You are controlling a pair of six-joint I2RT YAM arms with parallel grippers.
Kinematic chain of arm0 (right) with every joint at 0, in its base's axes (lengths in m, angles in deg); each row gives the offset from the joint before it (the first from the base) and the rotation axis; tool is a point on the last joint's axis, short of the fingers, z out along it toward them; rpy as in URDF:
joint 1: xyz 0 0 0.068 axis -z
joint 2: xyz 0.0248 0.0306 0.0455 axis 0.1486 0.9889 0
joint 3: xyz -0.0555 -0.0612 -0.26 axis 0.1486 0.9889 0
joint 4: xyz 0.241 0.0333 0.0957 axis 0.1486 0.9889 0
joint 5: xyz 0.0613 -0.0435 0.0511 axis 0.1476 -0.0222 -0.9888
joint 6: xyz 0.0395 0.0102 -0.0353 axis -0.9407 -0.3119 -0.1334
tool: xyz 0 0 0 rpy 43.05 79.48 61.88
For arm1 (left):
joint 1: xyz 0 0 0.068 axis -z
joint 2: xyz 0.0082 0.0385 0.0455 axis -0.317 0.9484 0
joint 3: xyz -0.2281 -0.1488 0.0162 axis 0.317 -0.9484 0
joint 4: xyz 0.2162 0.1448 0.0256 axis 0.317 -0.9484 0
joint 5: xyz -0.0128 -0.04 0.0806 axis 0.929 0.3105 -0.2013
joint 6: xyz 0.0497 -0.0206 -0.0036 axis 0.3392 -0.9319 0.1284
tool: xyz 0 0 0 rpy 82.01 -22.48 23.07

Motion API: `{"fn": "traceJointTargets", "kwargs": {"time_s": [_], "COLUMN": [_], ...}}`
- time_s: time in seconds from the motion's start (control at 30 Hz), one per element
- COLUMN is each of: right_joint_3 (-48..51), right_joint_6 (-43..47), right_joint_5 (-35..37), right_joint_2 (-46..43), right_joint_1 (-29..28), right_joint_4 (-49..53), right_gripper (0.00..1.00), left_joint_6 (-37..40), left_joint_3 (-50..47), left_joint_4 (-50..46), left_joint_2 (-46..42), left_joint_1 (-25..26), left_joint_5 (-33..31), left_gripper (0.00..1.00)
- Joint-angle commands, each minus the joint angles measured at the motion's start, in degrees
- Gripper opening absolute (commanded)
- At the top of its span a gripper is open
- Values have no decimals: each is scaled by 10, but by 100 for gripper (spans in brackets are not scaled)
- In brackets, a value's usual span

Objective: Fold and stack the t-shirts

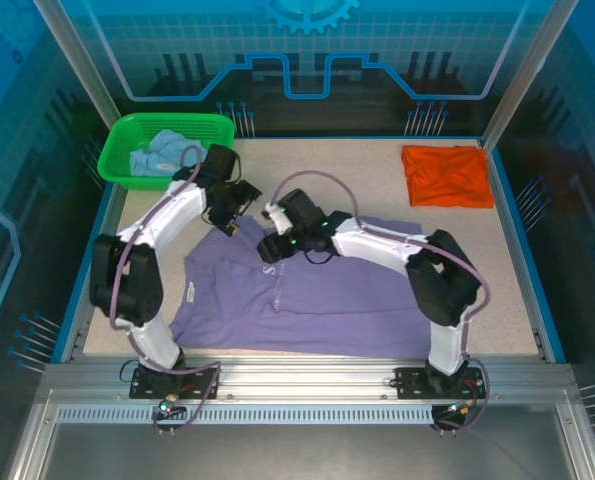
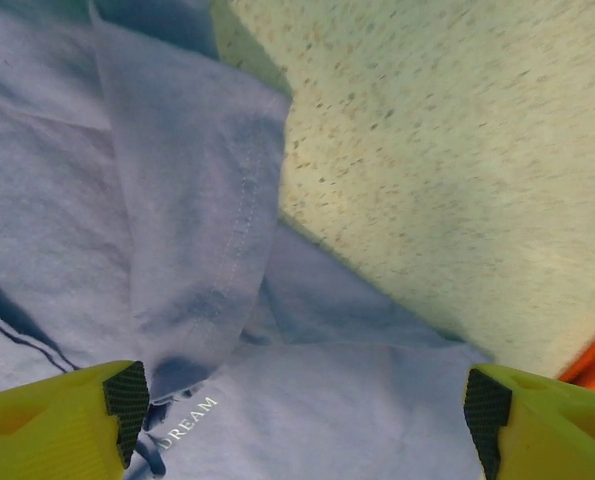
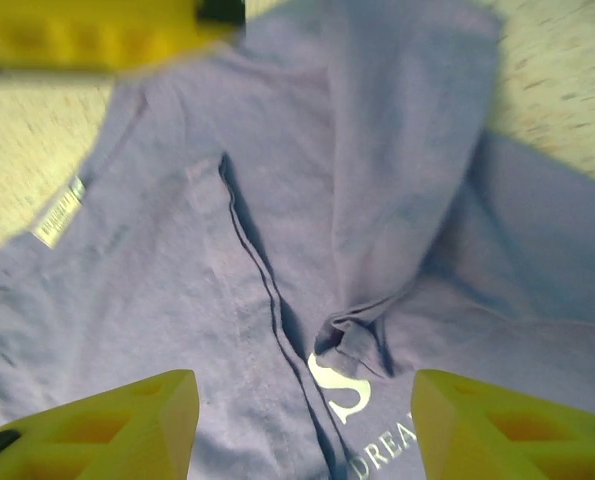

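Judging by how it lies creased and slumped, the purple shirt [image 1: 307, 290] is soft, light and limp: it should drape and drag rather than hold a shape, so a hem, a sleeve edge or a doubled fold looks like the safest place to pinch it. The right gripper [image 3: 302, 430] hangs low over the chest with its yellow fingers [image 3: 97, 425] well apart and nothing clamped. The bunched tip of the folded sleeve [image 2: 197, 200] lies just ahead of them, beside the white lettering [image 3: 342, 385], and whether the pads brush the cloth I cannot tell. The left gripper [image 2: 297, 410] hovers just beside it, jaws spread wide and empty, above the spot where that sleeve is turned in over the body.

Around them, the purple shirt is spread flat across the middle of the table [image 1: 517, 260], neck toward the left. Well apart, at the far right corner, sits an orange shirt [image 1: 447, 175], already folded. At the far left, a green basket [image 1: 117, 160] holds a crumpled light blue shirt [image 1: 167, 152].
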Motion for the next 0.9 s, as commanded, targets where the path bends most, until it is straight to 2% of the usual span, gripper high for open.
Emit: {"fn": "traceJointTargets", "kwargs": {"time_s": [0.0,0.1,0.2,0.27,0.33,0.4,0.57,0.87], "right_joint_3": [41,95,146,169,189,214,248,247], "right_joint_6": [-71,-115,-125,-130,-144,-160,-168,-156], "right_joint_5": [-29,-26,-5,17,26,32,30,14], "right_joint_2": [-60,-108,-158,-186,-205,-221,-244,-241], "right_joint_1": [48,97,126,140,159,180,221,244], "right_joint_4": [-12,-14,-16,-5,-1,-3,-2,9], "right_gripper": [58,57,56,55,55,55,54,53], "left_joint_6": [18,28,52,83,107,138,176,156], "left_joint_3": [81,168,269,340,394,430,524,501], "left_joint_4": [-70,-123,-194,-236,-269,-283,-343,-342], "left_joint_2": [60,129,200,248,288,317,390,409], "left_joint_1": [23,38,54,64,66,66,64,60], "left_joint_5": [-61,-104,-175,-233,-258,-262,-239,-233], "left_gripper": [84,81,77,69,63,57,57,55]}}
